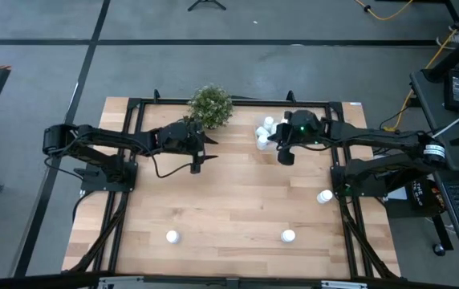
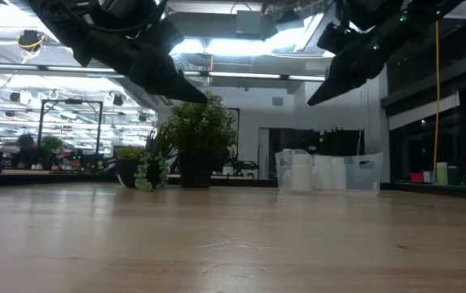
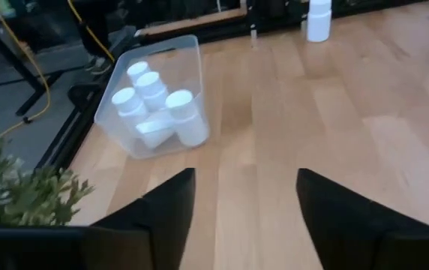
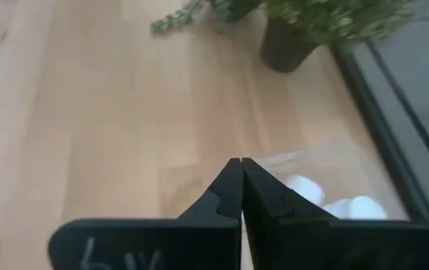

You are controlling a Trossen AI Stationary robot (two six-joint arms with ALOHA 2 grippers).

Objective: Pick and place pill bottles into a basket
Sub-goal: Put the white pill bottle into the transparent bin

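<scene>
From above, the right end effector (image 1: 284,155) is seen beside the basket (image 1: 265,133) of bottles (image 1: 269,124) near the plant (image 1: 211,104), with three more bottles (image 1: 287,236) loose on the tabletop (image 1: 229,201). Through the left wrist, the left end effector (image 3: 244,202) is shown wide open and empty, the basket holding perhaps five bottles. Through the right wrist, the right fingers (image 4: 233,196) are seen pressed together on nothing.
</scene>
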